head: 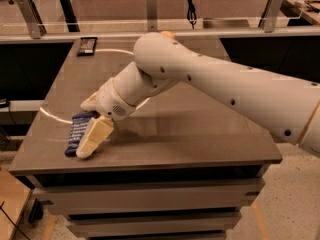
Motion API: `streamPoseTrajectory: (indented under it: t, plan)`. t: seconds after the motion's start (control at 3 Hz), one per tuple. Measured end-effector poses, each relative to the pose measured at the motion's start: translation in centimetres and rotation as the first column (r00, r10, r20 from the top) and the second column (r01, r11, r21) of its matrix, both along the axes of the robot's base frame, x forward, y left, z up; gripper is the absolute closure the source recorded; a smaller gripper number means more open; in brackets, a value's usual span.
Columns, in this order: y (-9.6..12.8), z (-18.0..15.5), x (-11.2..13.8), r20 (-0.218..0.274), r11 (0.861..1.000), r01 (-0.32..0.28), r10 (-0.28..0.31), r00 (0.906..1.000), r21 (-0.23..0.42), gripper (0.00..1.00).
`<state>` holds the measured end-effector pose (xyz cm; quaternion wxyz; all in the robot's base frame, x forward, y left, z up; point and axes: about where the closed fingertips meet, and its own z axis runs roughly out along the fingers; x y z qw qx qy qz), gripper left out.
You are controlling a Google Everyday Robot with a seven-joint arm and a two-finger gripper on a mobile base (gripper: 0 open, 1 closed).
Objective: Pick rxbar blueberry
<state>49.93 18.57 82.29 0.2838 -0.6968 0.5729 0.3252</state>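
Note:
The rxbar blueberry (76, 132), a dark blue wrapper with white text, lies flat on the grey table (200, 129) near its front left corner. My gripper (83, 129) is down at the bar. One cream finger (94, 136) rests along the bar's right edge and the other (89, 103) sits just past its far end. The fingers stand apart with the bar between them, still on the table. My white arm reaches in from the right.
A small black-wrapped bar (86, 45) lies at the table's far left corner. An orange round fruit (167, 33) peeks out behind my arm at the back. A railing with posts (151, 6) runs behind the table. The table's front edge is close to the bar.

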Motion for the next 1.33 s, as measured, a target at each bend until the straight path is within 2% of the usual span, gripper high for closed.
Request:
streamPoseTrajectory:
  t: [0.67,1.0,1.33]
  plan:
    - [0.5,0.1,-0.3,-0.014,1.000,-0.001,0.001,0.9999,0.014,0.65]
    - [0.2,1.3,-0.1,0.006,0.999,0.010,-0.010,0.9999,0.042,0.88]
    - [-0.7,4.7,0.9,0.072,0.997,0.003,-0.009,0.9974,0.080,1.00]
